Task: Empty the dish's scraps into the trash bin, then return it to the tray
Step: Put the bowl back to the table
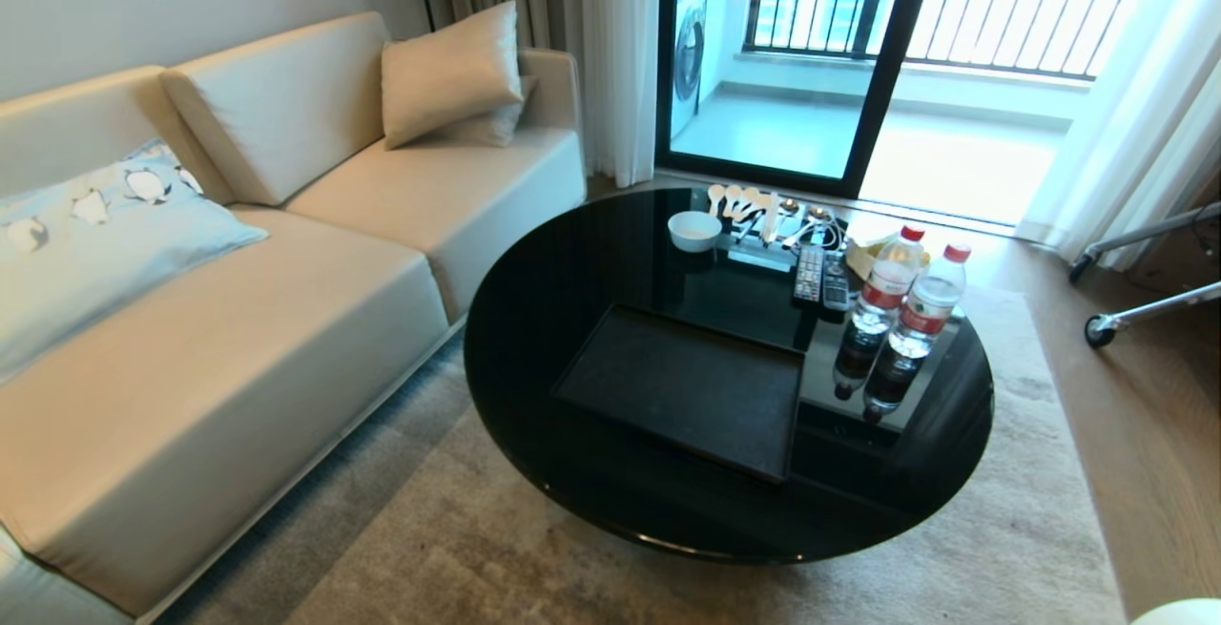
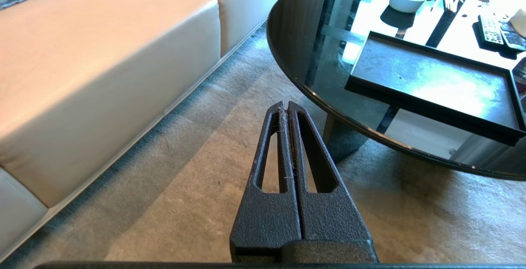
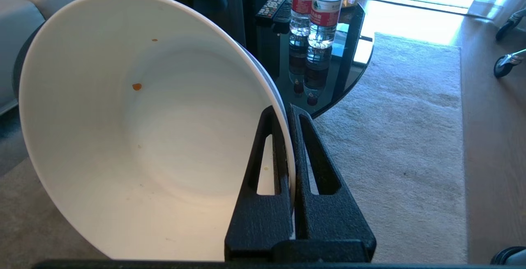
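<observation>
In right gripper: dish tipped, mouth sideways.

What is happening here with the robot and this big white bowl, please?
The right gripper is shut on the rim of the dish, holding it off the table beside the robot. The dish is nearly empty: only a few tiny orange specks cling inside. The tray lies bare on the round black table, so the dish has not yet gone back. The left gripper is shut, holds nothing and hangs over the carpet near the sofa. No trash bin is in view.
</observation>
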Robot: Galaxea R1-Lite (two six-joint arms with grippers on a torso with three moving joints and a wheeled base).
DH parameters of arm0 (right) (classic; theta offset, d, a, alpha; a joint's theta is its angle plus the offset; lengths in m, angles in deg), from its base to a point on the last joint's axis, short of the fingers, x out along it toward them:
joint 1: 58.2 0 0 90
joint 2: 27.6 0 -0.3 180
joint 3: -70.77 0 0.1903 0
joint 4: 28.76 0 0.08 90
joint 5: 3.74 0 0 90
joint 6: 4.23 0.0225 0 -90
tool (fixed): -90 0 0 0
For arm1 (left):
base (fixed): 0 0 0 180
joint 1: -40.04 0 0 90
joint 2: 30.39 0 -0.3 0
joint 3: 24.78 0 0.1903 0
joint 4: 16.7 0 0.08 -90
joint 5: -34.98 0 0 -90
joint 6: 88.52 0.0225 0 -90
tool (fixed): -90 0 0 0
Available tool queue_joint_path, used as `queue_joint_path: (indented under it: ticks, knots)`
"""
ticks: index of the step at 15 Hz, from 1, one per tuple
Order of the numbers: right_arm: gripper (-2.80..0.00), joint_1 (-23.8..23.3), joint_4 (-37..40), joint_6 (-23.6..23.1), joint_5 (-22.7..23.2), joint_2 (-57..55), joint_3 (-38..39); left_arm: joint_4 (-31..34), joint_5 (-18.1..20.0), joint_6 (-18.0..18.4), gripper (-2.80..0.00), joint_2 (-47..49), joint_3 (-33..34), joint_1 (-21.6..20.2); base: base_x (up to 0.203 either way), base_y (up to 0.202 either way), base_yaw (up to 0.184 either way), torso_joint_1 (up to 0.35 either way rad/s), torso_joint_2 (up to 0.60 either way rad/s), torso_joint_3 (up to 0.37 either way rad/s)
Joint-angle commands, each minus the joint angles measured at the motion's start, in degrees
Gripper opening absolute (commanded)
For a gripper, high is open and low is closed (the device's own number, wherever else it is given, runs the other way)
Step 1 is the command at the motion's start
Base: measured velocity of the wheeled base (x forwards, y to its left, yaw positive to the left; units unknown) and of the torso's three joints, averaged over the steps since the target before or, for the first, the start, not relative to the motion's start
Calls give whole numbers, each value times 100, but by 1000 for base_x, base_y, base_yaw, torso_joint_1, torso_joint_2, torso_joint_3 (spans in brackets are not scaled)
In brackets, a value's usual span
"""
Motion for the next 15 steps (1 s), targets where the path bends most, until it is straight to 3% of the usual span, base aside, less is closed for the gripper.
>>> queue_joint_path:
  ticks: [1,11,15]
  knots:
    - [-280,2,-1,5,2,-7,0,-2,-4,-6,-280,-2,0,0,50,0,-2,0,2,7]
    - [-280,2,-1,-4,2,-7,0,-2,-4,-6,-280,-2,0,0,180,0,-1,3,2,4]
    - [-280,2,-1,-4,2,-7,0,-2,-4,-6,-280,-2,0,0,21,0,-1,2,1,2]
